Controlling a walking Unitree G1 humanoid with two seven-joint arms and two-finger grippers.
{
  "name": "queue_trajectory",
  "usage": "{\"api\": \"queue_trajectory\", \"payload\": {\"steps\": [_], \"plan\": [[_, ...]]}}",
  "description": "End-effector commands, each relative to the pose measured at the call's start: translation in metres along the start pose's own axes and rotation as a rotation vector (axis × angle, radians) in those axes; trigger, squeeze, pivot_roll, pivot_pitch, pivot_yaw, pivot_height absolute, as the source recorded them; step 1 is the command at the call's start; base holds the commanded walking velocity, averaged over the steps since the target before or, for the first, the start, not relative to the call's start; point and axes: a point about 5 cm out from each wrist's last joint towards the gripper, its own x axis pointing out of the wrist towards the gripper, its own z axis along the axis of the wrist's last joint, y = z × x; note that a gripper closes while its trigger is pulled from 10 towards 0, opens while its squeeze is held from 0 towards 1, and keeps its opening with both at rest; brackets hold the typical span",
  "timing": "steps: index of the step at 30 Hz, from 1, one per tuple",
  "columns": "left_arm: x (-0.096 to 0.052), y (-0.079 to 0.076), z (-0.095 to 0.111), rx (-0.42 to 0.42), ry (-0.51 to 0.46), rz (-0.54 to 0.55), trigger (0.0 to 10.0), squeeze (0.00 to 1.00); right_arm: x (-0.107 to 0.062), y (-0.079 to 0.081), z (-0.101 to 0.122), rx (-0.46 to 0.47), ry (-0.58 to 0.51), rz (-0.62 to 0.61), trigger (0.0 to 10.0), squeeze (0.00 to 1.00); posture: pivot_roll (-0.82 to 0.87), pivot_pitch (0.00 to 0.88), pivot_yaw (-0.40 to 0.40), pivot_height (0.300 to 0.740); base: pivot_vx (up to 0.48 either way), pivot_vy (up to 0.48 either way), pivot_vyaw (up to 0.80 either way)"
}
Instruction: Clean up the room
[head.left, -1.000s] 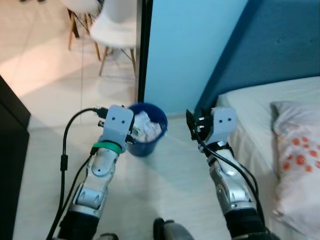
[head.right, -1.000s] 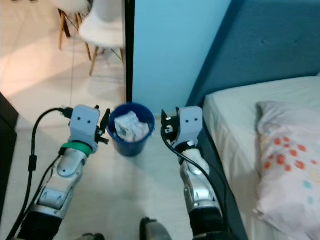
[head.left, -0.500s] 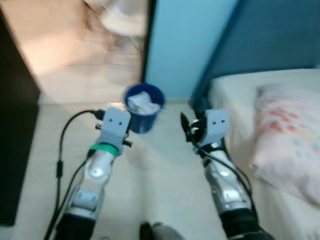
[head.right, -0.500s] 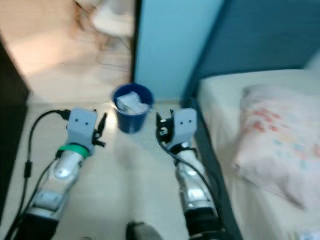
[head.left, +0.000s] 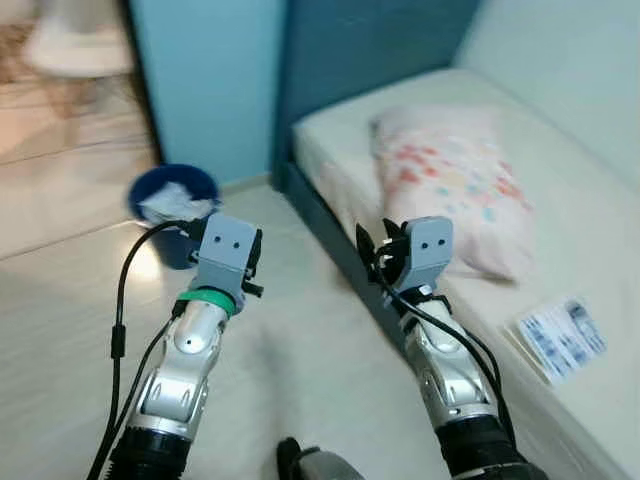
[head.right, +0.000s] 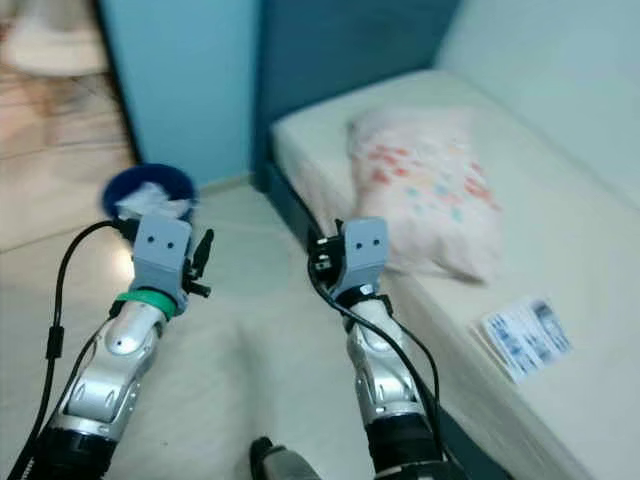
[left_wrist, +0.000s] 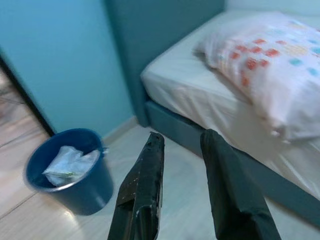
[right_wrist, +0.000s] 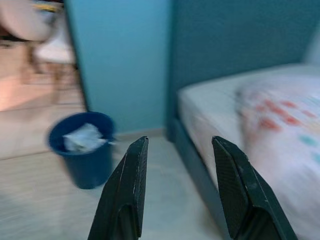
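Observation:
A blue waste bin with crumpled white paper inside stands on the pale floor by the light blue wall. Both arms are raised in front of me over the floor. My left gripper is open and holds nothing; it points forward, level with the floor. My right gripper is open too, with nothing between its fingers, and hangs beside the bed's edge. A white booklet lies on the bed sheet at the right.
The bed with a dark blue frame runs along my right side. A white pillow with red and blue spots lies on it. A chair stands blurred at the far left. Bare floor lies between the bin and the bed.
The camera has swung to the right: the bin slid to the left of the picture, and the booklet came into view. Both arms hold the same pose.

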Motion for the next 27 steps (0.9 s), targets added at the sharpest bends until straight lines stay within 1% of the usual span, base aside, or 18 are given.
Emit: {"api": "queue_trajectory", "payload": {"steps": [1, 7, 10, 14, 15, 18, 22, 26, 27], "plan": [[-0.001, -0.003, -0.003, -0.009, 0.017, -0.013, 10.0, 0.0, -0.002, -0.001, -0.005, 0.014, 0.026, -0.007, 10.0, 0.0, -0.11, 0.101, -0.019, 0.732, 0.0, 0.0, -0.8], [-0.001, -0.003, -0.005, -0.015, 0.036, -0.021, 10.0, 0.0, -0.001, -0.001, -0.005, 0.012, 0.025, -0.005, 10.0, 0.0, -0.11, 0.1, -0.019, 0.732, 0.0, 0.0, -0.8], [0.0, -0.001, -0.005, -0.005, 0.037, -0.019, 10.0, 0.0, -0.001, -0.001, -0.004, 0.012, 0.024, -0.003, 10.0, 0.0, -0.11, 0.1, -0.019, 0.732, 0.0, 0.0, -0.8], [0.003, 0.002, -0.003, 0.006, 0.027, -0.014, 10.0, 0.0, -0.001, -0.001, -0.004, 0.013, 0.022, -0.003, 10.0, 0.0, -0.12, 0.094, -0.02, 0.732, 0.0, 0.0, -0.8], [0.006, 0.004, 0.002, 0.004, 0.007, -0.015, 10.0, 0.0, 0.0, -0.002, -0.003, 0.013, 0.018, -0.004, 10.0, 0.0, -0.12, 0.094, -0.02, 0.732, 0.0, 0.0, -0.8], [0.009, 0.002, 0.008, -0.01, -0.018, -0.021, 10.0, 0.0, 0.001, -0.003, -0.001, 0.013, 0.012, -0.009, 10.0, 0.0, -0.12, 0.093, -0.02, 0.732, 0.0, 0.0, -0.8], [0.01, 0.001, 0.01, -0.014, -0.028, -0.026, 10.0, 0.0, 0.001, -0.005, -0.001, 0.013, 0.009, -0.012, 10.0, 0.0, -0.12, 0.095, -0.02, 0.732, 0.0, 0.0, -0.8], [0.01, 0.001, 0.01, 0.01, -0.025, -0.016, 10.0, 0.0, 0.0, -0.006, 0.0, 0.011, 0.007, -0.015, 10.0, 0.0, -0.12, 0.098, -0.021, 0.732, 0.0, 0.0, -0.8], [0.011, 0.004, 0.009, 0.023, -0.021, 0.014, 10.0, 0.0, 0.0, -0.005, 0.001, 0.013, 0.003, -0.01, 10.0, 0.0, -0.12, 0.101, -0.021, 0.732, 0.3, 0.0, -0.8]]}}
